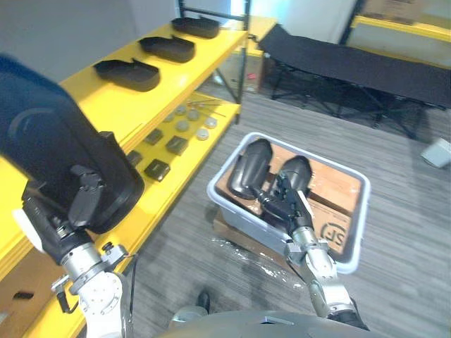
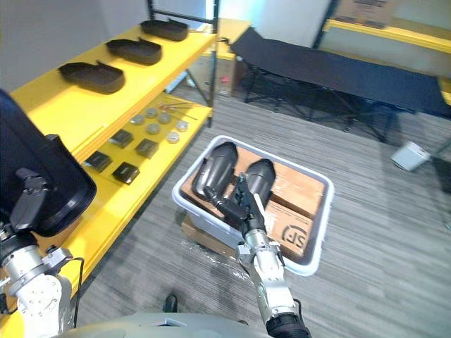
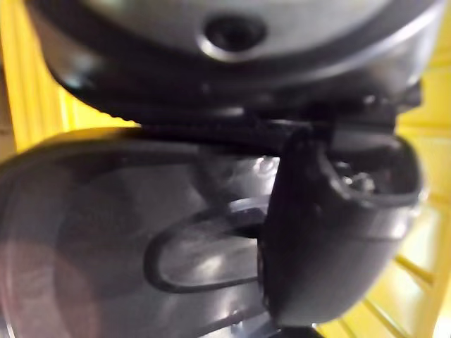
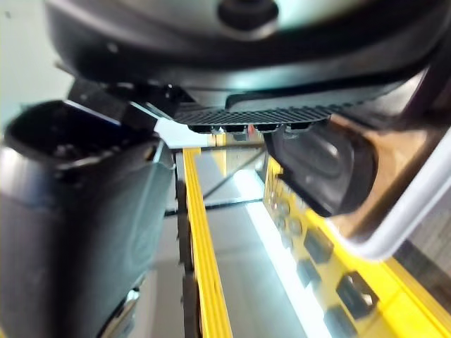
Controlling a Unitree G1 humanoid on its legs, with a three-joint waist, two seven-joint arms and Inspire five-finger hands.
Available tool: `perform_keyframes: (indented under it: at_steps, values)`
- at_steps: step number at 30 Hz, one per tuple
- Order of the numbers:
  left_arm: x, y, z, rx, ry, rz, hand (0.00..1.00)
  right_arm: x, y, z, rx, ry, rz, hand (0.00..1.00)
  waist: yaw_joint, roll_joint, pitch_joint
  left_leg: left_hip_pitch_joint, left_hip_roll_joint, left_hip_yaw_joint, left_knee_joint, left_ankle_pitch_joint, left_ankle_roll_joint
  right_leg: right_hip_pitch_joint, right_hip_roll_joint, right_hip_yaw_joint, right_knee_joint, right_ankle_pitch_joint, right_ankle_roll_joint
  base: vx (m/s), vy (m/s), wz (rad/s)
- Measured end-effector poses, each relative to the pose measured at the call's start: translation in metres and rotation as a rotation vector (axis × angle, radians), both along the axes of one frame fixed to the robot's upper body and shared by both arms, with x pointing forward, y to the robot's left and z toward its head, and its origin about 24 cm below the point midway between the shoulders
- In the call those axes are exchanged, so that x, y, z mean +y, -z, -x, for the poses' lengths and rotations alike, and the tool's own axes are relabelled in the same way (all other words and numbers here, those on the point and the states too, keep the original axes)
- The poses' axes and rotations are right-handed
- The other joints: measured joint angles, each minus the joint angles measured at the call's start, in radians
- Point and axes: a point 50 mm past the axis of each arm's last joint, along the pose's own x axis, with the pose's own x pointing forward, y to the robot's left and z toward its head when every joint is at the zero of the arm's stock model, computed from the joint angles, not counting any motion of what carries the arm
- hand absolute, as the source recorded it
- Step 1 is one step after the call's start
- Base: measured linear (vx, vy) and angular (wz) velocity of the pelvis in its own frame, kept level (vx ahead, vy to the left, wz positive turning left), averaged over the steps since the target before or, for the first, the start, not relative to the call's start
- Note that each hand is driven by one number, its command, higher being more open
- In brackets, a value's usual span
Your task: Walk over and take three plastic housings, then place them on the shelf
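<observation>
Left eye view, held housing (image 1: 63, 141): a big black plastic shell, up in the air at the near end of the shelf (image 1: 141, 105), just above its front edge.
Left robot hand (image 1: 70, 204): under this shell, with the fingers curled round its lower rim. In the left wrist view the thumb (image 3: 331, 225) lies against the shell's inner side.
Shelf housings: three black shells lie in a row on the top board of the yellow shelf, one near (image 1: 127, 74), one in the middle (image 1: 167, 48) and one at the far end (image 1: 195, 27).
Bin housings: two more shells, (image 1: 251, 165) and (image 1: 299, 169), lie side by side in the far-left part of the grey bin (image 1: 363, 211), on brown cardboard (image 1: 331, 190).
Right robot hand (image 1: 285, 201): in the air above the bin. Its fingers are open.
Lower board: small dark square parts (image 1: 156, 169) and round discs (image 1: 187, 125) lie near its front edge.
Floor: grey carpet (image 1: 409, 282). The bin stands on a cardboard box, beside the shelf.
Folding cot (image 1: 352, 63): black, well apart behind the bin.
</observation>
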Motion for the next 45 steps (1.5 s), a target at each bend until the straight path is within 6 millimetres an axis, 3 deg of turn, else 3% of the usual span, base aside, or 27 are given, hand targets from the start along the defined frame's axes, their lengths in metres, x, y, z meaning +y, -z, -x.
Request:
perform_keyframes:
  at_steps: [1, 3, 4, 7, 10, 15, 24, 27, 29, 31, 33, 37, 39, 41, 42, 44, 45]
  values:
    - [0.0, -0.001, -0.001, -0.004, 0.017, 0.0, 0.0, -0.002, -0.002, -0.001, -0.007, 0.008, 0.002, 1.0, -0.009, 0.003, 0.01, -0.018, 0.021, 0.051, 0.03, -0.001, 0.001, 0.014, 0.002, -0.042, 0.006, 0.0, 0.0, -0.03, 0.064, 1.73]
    - [-0.007, -0.002, -0.008, -0.01, 0.129, -0.004, 0.0, -0.02, -0.001, 0.001, 0.0, 0.085, 0.023, 1.0, -0.026, 0.008, 0.026, -0.059, 0.099, 0.272, 0.12, 0.003, 0.006, 0.047, -0.015, -0.157, 0.066, -0.029, 0.0, 0.0, 0.119, 1.77]
    - [-0.008, -0.002, -0.01, -0.009, 0.149, -0.009, 0.0, -0.025, 0.0, 0.002, 0.003, 0.107, 0.029, 1.0, -0.028, 0.006, 0.028, -0.061, 0.101, 0.297, 0.13, 0.013, -0.002, 0.052, -0.028, -0.169, 0.087, -0.043, 0.006, 0.04, 0.153, 1.28]
    - [-0.014, -0.002, -0.013, -0.008, 0.19, -0.008, 0.0, -0.036, -0.002, 0.001, -0.007, 0.141, 0.039, 1.0, -0.027, 0.001, 0.038, -0.054, 0.059, 0.279, 0.123, 0.039, -0.006, 0.057, -0.071, -0.169, 0.136, -0.068, 0.009, 0.02, 0.144, 0.37]
    - [-0.016, -0.001, -0.014, -0.006, 0.202, -0.006, 0.0, -0.031, -0.005, 0.0, -0.022, 0.093, 0.031, 1.0, -0.028, -0.004, 0.043, -0.039, 0.037, 0.296, 0.12, 0.029, 0.006, 0.06, -0.094, -0.146, 0.127, -0.067, 0.009, -0.01, 0.089, -0.17]
    - [-0.022, 0.0, -0.016, -0.001, 0.265, -0.002, 0.0, -0.016, -0.008, -0.001, -0.041, 0.007, 0.018, 1.0, -0.028, 0.012, 0.055, -0.032, 0.019, 0.303, 0.076, 0.033, 0.017, 0.047, -0.101, -0.131, 0.118, -0.074, 0.003, -0.05, 0.043, -0.07]
    - [-0.026, -0.003, -0.019, -0.008, 0.312, -0.011, 0.0, 0.021, -0.025, -0.007, -0.167, -0.21, 0.003, 1.0, -0.012, 0.03, 0.075, -0.084, -0.012, 0.149, -0.005, 0.129, 0.025, 0.046, -0.077, -0.18, 0.153, -0.105, 0.003, -0.04, 0.011, 0.5]
    - [-0.03, -0.006, -0.023, -0.006, 0.375, -0.043, 0.0, 0.02, -0.028, -0.008, -0.193, -0.197, 0.004, 1.0, -0.012, 0.04, 0.086, -0.085, -0.029, 0.05, -0.006, 0.138, 0.033, 0.045, -0.095, -0.084, 0.271, -0.13, -0.028, 0.0, 0.043, 1.0]
    - [-0.031, -0.014, -0.035, -0.023, 0.472, -0.104, 0.0, 0.017, -0.03, -0.009, -0.215, -0.151, 0.004, 1.0, -0.016, 0.038, 0.094, -0.089, -0.05, -0.057, -0.002, 0.144, 0.041, 0.022, -0.101, 0.06, 0.4, -0.162, -0.063, 0.06, -0.009, 1.38]
    - [-0.033, -0.021, -0.043, -0.063, 0.514, -0.131, 0.0, 0.018, -0.032, -0.009, -0.231, -0.125, -0.003, 1.0, -0.016, 0.032, 0.094, -0.104, -0.07, -0.109, -0.002, 0.153, 0.041, 0.008, -0.092, 0.144, 0.446, -0.206, -0.053, 0.04, -0.048, 1.2]
    - [-0.035, -0.028, -0.049, -0.12, 0.523, -0.14, 0.0, 0.023, -0.035, -0.011, -0.252, -0.125, -0.006, 1.0, -0.005, 0.012, 0.09, -0.128, -0.099, -0.15, -0.002, 0.185, 0.034, 0.02, -0.095, 0.145, 0.435, -0.259, -0.035, 0.02, -0.117, 0.93]
    - [-0.036, -0.025, -0.048, -0.13, 0.527, -0.112, 0.0, 0.032, -0.036, -0.015, -0.255, -0.155, -0.009, 1.0, 0.013, 0.015, 0.091, -0.142, -0.096, -0.159, 0.003, 0.228, 0.01, 0.068, -0.067, 0.117, 0.346, -0.295, 0.017, -0.01, -0.137, 0.14]
    - [-0.039, -0.024, -0.049, -0.125, 0.554, -0.112, 0.0, 0.031, -0.037, -0.015, -0.259, -0.156, -0.006, 1.0, 0.014, 0.015, 0.092, -0.14, -0.092, -0.159, 0.0, 0.223, -0.007, 0.084, -0.052, 0.112, 0.316, -0.312, 0.02, -0.08, -0.103, -0.05]
    - [-0.042, -0.024, -0.05, -0.124, 0.582, -0.118, 0.0, 0.032, -0.041, -0.015, -0.273, -0.14, -0.014, 1.0, 0.011, 0.002, 0.096, -0.141, -0.103, -0.152, -0.006, 0.226, -0.007, 0.093, -0.061, 0.102, 0.287, -0.364, 0.029, -0.13, -0.069, -0.04]
    - [-0.045, -0.022, -0.051, -0.121, 0.604, -0.112, 0.0, 0.029, -0.04, -0.015, -0.27, -0.115, -0.015, 1.0, -0.004, 0.008, 0.099, -0.141, -0.105, -0.153, -0.011, 0.225, -0.008, 0.097, -0.067, 0.089, 0.289, -0.381, 0.027, -0.11, -0.002, 0.16]
    - [-0.049, -0.024, -0.051, -0.134, 0.629, -0.119, 0.0, 0.023, -0.039, -0.014, -0.262, -0.065, -0.037, 1.0, -0.011, -0.013, 0.107, -0.163, -0.118, -0.143, 0.051, 0.185, 0.015, 0.094, -0.089, 0.095, 0.301, -0.393, 0.004, -0.03, 0.044, 0.06]
    - [-0.05, -0.028, -0.05, -0.15, 0.627, -0.128, 0.0, 0.019, -0.039, -0.013, -0.259, -0.025, -0.078, 1.0, -0.006, -0.022, 0.109, -0.193, -0.135, -0.119, 0.149, 0.138, 0.027, 0.103, -0.103, 0.101, 0.302, -0.404, -0.028, 0.08, 0.069, -0.23]
